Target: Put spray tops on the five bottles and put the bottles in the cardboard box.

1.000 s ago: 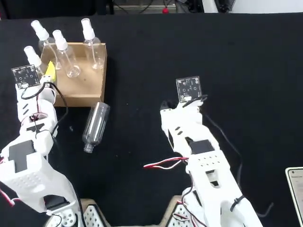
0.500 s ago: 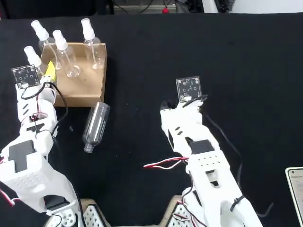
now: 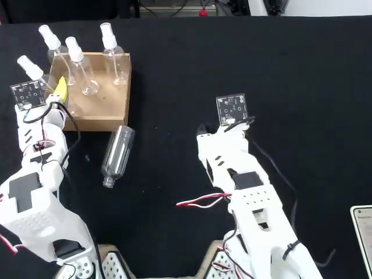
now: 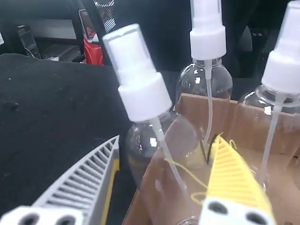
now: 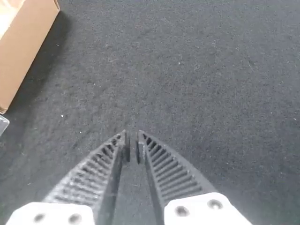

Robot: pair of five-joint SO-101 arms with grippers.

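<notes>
1. Right arm: rises from the near edge and stretches toward mid-desk. The right gripper hangs low over the cloth, its ribbed grey jaws drawn together to a hair's gap with nothing between them. Red and white wires loop out at its near joint.
2. Desk: covered in black, felt-like cloth.
3. Uncapped bottle: clear plastic, cylindrical, lying on its side with its open neck toward the near edge. It lies between the two arms, just near of the box.
4. Left arm: white shell, stretched along the left side up to the box's left wall. The left gripper has one grey ribbed jaw and one yellow, closed around the held bottle. This bottle is clear with a white spray top, tilted left, at the box's left rim.
5. Cardboard box: brown, open-topped, far left of the desk.
6. Three spray-topped bottles: upright inside the box, along its far side.
</notes>
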